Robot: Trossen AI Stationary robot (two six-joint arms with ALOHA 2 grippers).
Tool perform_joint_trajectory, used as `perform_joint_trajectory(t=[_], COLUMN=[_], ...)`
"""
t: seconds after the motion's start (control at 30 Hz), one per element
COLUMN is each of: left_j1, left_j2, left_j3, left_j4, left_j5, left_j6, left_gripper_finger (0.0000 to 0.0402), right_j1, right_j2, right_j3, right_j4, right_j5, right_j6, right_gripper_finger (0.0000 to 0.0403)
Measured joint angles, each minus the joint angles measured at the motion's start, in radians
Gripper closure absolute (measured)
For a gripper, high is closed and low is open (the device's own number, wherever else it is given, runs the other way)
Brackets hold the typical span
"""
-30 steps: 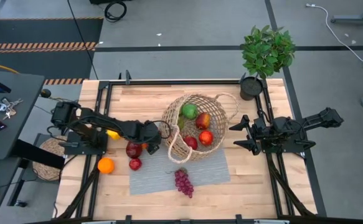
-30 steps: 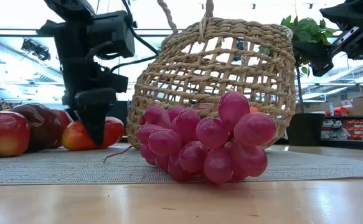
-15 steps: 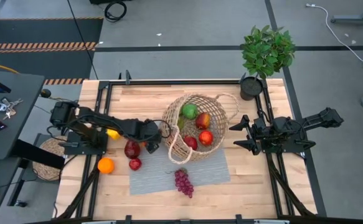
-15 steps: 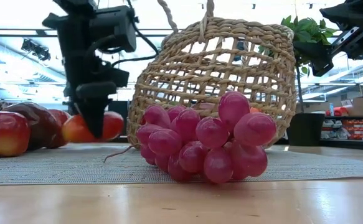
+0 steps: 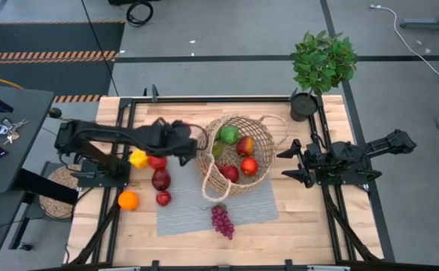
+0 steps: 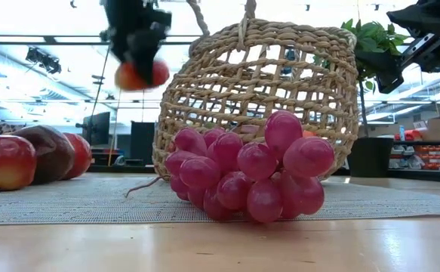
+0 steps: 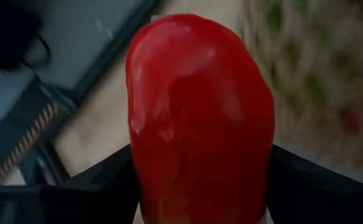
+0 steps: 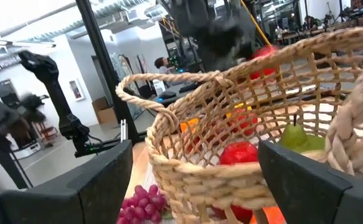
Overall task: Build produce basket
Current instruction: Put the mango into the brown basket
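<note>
Overhead straight down, tabletop level close behind grapes, wrist views forward (all sharing the basket).

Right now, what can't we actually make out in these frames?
- Left gripper: its fingertips are hidden behind the red fruit, which fills the left wrist view.
- Basket: lowest contents hidden by the fruit on top, high view.
- Grapes: block the basket's base, low view.
- Right gripper: finger bases cut off, right wrist view.
</note>
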Motion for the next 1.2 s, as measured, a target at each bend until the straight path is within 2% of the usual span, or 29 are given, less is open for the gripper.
perform_joint_trajectory(t=[0.13,0.33,0.53,0.73,0.93,1.03,1.2], left_j1=[-0.001,-0.006,-0.027,-0.041,-0.049,-0.053,-0.065], left_j2=[0.0,0.001,0.002,0.002,0.015,0.043,0.09], left_j3=[0.145,0.281,0.294,0.294,0.296,0.295,0.295], left_j4=[0.021,0.228,0.523,0.733,0.841,0.841,0.845], left_j5=[-0.086,-0.097,-0.02,0.07,0.167,0.207,0.206], left_j6=[0.081,0.221,0.405,0.589,0.783,0.901,1.192], left_gripper_finger=[0.013,0.0129,0.0128,0.0127,0.0127,0.0127,0.0127], right_j1=[0.0,0.0,0.0,0.0,0.0,0.0,0.0], right_j2=[0.006,0.006,0.006,0.006,0.006,0.006,0.006], right_j3=[0.0,0.0,0.0,0.0,0.0,0.0,0.0], right_j4=[0.001,0.002,0.002,0.002,0.002,0.002,0.005], right_j5=[0.0,0.0,0.0,0.0,0.0,0.0,0.0], right_j6=[0.0,0.0,0.0,0.0,0.0,0.0,0.0], right_gripper_finger=[0.0055,0.0055,0.0055,0.0055,0.0055,0.0055,0.0055])
